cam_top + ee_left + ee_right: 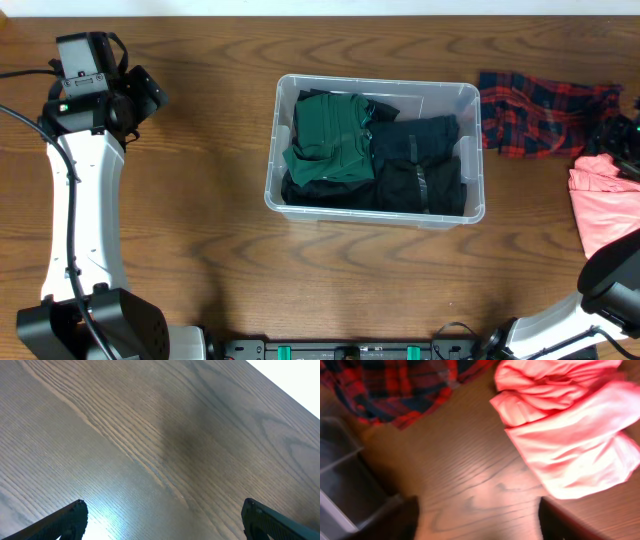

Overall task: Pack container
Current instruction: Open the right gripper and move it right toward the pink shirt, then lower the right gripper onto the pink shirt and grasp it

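Desk [200, 200]: wood-grain, two arms mounted at its near edge.

Container [375, 83]: clear bin, standing upright mid-desk, somewhat toward the far edge. No lid in view.

Loose clothes, both outside the bin:
- pink garment [605, 205], bunched at the right edge of the desk;
- red-and-dark plaid shirt [545, 115], crumpled toward the far right corner, just beside the container's right wall. The two lie close together; I cannot tell whether they touch.

Packed so far: dark garments [415, 165] fill the right side and the near-side strip of the bin. A folded green garment [325, 135] lies on top at the far left inside. The contents sit below the rim.

Right gripper [479, 505]: fingers apart, bare wood between them, nothing held. It hangs over the desk near the pink garment, with the plaid shirt beyond.

Left gripper [164, 504]: fingers wide apart over bare wood near the far left corner, holding nothing.

Judgement: packing partly done, roughly past halfway. Two pieces remain to go in. The pink one looks like the nearer pick for the right arm.
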`<state>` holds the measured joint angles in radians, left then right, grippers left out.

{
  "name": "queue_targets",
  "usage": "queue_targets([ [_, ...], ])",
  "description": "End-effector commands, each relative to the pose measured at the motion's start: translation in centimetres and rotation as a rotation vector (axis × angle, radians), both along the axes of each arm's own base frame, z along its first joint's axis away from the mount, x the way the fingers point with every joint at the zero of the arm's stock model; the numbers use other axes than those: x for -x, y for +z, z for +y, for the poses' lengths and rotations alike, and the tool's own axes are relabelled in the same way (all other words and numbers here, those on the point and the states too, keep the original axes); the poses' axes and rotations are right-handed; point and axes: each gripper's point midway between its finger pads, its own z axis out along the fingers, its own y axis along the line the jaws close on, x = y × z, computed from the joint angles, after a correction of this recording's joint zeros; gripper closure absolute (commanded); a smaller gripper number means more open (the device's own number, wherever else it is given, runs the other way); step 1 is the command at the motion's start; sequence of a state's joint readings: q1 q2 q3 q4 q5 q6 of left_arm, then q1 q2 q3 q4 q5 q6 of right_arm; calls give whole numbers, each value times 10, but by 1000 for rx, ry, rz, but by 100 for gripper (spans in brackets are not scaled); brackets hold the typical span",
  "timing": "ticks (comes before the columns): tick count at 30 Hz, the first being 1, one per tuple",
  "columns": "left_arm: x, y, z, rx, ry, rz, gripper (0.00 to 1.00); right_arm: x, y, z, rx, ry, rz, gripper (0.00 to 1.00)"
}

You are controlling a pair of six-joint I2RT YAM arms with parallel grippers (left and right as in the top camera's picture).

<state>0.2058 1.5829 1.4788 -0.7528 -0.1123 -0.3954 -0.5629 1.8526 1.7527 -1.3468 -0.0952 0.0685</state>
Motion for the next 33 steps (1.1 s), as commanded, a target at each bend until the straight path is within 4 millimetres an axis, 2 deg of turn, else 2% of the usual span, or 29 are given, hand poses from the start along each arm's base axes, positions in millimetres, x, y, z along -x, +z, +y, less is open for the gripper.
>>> queue_targets([
  [1, 0, 3, 4, -14, 12, -3, 2, 1, -3, -12, 9, -34, -12, 7],
  [2, 0, 3, 4, -14, 12, -3, 2, 1, -4, -16, 14, -42, -19, 1],
  [6, 0, 3, 4, -14, 12, -3, 2, 6, -15, -31, 20, -82, -27, 1],
  [11, 0, 3, 4, -14, 12, -3, 2, 26, -43, -56, 10, -203, -21, 1],
  [15, 0, 3, 4, -14, 12, -3, 2, 48, -69, -75, -2, -346, -16, 1],
  [19, 0, 3, 4, -14, 12, -3, 2, 72, -86, -92, -21, -501, -11, 1],
  [28, 0, 3, 4, -14, 12, -3, 2, 107, -115, -99, -1, -668, 58, 1],
  [33, 0, 3, 4, -14, 12, -3, 2, 103, -134, -96, -11, -667, 16, 1],
])
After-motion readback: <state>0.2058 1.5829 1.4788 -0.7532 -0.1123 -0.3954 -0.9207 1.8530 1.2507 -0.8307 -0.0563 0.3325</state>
